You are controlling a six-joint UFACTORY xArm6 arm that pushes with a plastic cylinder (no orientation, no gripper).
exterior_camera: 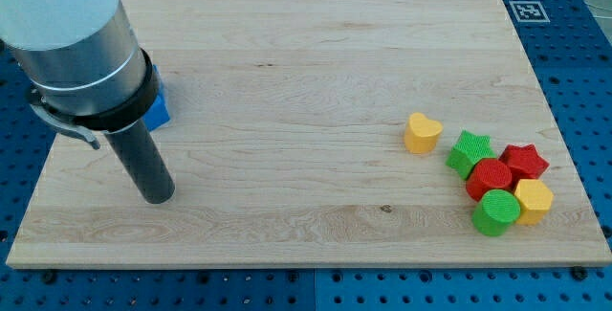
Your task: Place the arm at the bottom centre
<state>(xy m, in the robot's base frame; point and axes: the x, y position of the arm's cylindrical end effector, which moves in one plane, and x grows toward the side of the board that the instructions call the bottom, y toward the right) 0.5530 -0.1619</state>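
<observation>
With the wooden board lying flat on the blue pegboard table, resting my tip on the wood at the near left, well apart from the cluster of blocks at the right. No jaws on this tool, just a plain dark rod under a grey cylindrical housing; touching no block at its end. Sitting just behind the rod, partly hidden by the housing: a blue block, shape not readable. Sitting alone at the right: a yellow heart block. Crowding together nearer and further right: green star block, red star block, red cylinder block, yellow block, green cylinder block, neighbours touching. No containers showing. Showing at the far right corner: a printed marker tag.
</observation>
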